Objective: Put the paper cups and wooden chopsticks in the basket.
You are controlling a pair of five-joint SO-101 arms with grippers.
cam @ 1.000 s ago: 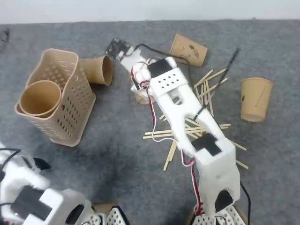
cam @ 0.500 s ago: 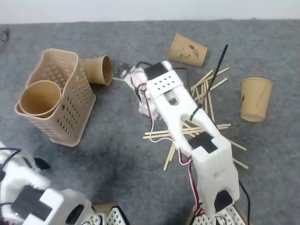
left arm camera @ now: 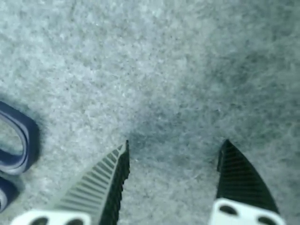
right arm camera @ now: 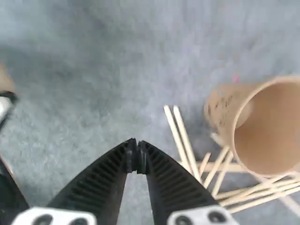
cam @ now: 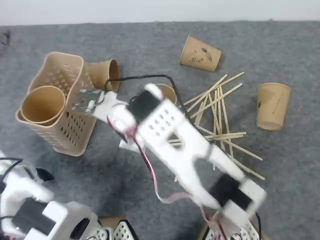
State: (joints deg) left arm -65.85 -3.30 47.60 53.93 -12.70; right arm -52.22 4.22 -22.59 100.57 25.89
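Right gripper [right arm camera: 136,159] clenched tip to tip, nothing between. From overhead it's at the basket's [cam: 62,62] 3 o'clock side; contact unclear. Left gripper [left arm camera: 173,154] released, jaws spread over bare carpet [left arm camera: 164,70]. Nested cup [cam: 42,105] sits inside basket. Tipped cup [cam: 102,74] lies at basket's 2 o'clock. Middle cup [cam: 167,92] is partly behind the arm, with chopsticks [cam: 220,110] scattered at its 3 o'clock. Far cup [cam: 200,53] at table's 1 o'clock, edge cup [cam: 272,106] at 3 o'clock.

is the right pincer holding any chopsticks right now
No, the right pincer is shut tip to tip with nothing between, and the wooden chopsticks lie loose beside it.
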